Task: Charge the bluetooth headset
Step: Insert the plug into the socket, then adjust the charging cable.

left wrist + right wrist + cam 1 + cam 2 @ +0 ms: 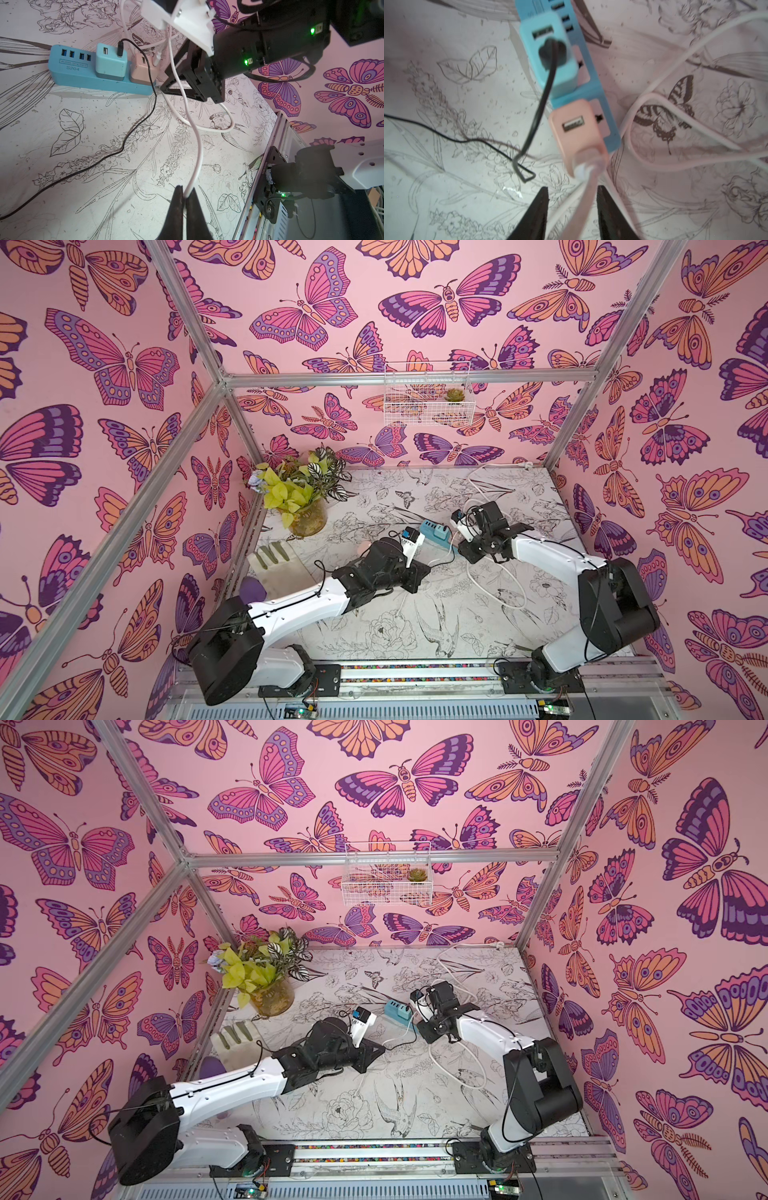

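Mid-table | bluetooth headset: not discernible | thin white charging cable (pixel 201 153): clenched in left gripper (pixel 186 196) | step: plug (pixel 157 58) seemingly seated in pink cube adapter (pixel 577 135), blue plastic power strip's (pixel 68 74) 4 o'clock end; right gripper (pixel 572 188) agape astride it | next: free end needs aligning to headset.

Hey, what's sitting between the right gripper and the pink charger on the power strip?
The white cable: in the right wrist view it runs from the pink charger and passes between the open jaws of the right gripper.
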Tool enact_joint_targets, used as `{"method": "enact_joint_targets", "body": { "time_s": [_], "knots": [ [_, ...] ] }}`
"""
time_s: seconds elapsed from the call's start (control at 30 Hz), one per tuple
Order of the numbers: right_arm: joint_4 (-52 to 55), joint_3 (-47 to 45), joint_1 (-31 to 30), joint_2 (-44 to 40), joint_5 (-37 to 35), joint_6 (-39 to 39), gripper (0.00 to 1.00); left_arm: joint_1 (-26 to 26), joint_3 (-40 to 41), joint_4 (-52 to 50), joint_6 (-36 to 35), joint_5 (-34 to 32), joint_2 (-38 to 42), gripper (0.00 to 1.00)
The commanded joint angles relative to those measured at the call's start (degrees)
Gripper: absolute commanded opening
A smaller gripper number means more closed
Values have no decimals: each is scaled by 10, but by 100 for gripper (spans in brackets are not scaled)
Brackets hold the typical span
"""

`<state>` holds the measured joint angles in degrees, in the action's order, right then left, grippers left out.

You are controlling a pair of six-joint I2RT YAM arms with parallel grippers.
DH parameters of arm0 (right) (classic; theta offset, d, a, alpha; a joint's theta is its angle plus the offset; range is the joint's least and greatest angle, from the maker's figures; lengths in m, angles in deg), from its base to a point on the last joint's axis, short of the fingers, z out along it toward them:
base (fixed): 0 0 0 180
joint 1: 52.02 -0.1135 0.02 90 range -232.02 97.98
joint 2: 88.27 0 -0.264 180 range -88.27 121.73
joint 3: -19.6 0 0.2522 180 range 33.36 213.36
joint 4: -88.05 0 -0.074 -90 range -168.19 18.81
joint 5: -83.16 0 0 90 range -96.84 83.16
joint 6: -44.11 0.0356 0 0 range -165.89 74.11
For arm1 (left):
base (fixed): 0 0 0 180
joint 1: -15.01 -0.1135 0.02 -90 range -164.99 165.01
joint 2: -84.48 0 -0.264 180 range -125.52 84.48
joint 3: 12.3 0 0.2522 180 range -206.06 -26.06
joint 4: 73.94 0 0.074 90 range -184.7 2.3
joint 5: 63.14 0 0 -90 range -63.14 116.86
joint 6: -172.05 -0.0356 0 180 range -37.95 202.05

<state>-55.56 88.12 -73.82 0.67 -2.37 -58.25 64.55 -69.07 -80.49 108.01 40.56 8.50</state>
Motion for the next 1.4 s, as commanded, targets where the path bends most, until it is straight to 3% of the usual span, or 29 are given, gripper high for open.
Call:
{"method": "enact_joint_targets", "body": {
  "time_s": [0.0, 0.23, 0.47, 0.5, 0.63, 0.73, 0.9, 1.37],
  "knots": [
    [29, 2, 3, -48, -18, 15, 47, -1, -17, -10, -1, -5, -6, 0],
    [54, -19, 4, -138, -75, 81, 47, -7, -26, -22, 9, -3, -12, 0],
    [44, -74, -15, -285, 15, 196, 47, -24, -55, -51, 39, 19, -23, 0],
    [35, -89, -29, -304, 36, 210, 47, -27, -59, -54, 45, 25, -26, 0],
    [-2, -144, -145, -359, 3, 241, 50, -40, -74, -62, 74, 51, -30, 0],
    [-91, -204, -213, -382, 8, 287, 52, -45, -82, -62, 94, 69, -30, 0],
    [-254, -296, -288, -376, -30, 352, 56, -52, -89, -62, 115, 85, -22, 0],
    [-545, -376, -350, -237, -68, 436, 61, -59, -86, -19, 179, 126, -5, 0]
  ]
}}
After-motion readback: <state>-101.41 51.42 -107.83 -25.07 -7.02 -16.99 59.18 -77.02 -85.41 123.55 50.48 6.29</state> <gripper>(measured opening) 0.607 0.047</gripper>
